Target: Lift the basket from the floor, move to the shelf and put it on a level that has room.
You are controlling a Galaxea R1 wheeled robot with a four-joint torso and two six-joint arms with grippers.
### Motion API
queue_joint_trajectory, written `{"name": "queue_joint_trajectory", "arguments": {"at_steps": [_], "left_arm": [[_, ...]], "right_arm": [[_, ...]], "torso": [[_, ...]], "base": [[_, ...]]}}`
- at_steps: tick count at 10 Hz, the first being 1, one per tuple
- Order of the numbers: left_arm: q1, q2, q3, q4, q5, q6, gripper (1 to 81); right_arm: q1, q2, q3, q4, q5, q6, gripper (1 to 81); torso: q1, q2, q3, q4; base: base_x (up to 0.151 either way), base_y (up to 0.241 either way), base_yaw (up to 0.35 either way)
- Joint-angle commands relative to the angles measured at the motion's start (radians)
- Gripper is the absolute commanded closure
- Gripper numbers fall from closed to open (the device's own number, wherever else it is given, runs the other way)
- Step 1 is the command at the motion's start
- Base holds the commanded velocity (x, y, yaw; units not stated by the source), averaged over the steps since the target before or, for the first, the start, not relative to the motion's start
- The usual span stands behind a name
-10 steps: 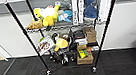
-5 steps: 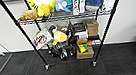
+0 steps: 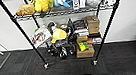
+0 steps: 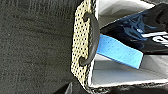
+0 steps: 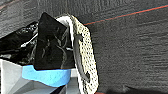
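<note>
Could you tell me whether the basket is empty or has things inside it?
Not empty. The basket holds a black pouch with white lettering and a blue spongy piece lying against its pale lining.

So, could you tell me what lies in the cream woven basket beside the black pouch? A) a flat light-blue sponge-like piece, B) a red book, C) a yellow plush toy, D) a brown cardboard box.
A: in the left wrist view a flat light-blue sponge-like piece lies inside the cream woven basket, partly under the black pouch; the right wrist view shows the same.
</note>
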Motion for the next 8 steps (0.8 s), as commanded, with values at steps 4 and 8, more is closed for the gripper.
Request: {"name": "queue_joint_trajectory", "arguments": {"at_steps": [4, 8], "left_arm": [[-0.097, -0.004, 0.006, -0.029, 0.066, -0.002, 1.0], [-0.097, 0.011, 0.0, -0.026, 0.066, -0.002, 1.0]], "right_arm": [[0.11, 0.017, 0.012, 0.032, -0.06, -0.001, 1.0], [0.107, 0.016, 0.012, 0.033, -0.06, -0.001, 1.0]], "torso": [[0.126, -0.199, 0.0, 0.0], [0.206, -0.327, -0.124, 0.0]], "base": [[0.0, 0.0, 0.0], [0.0, 0.0, 0.0]]}}
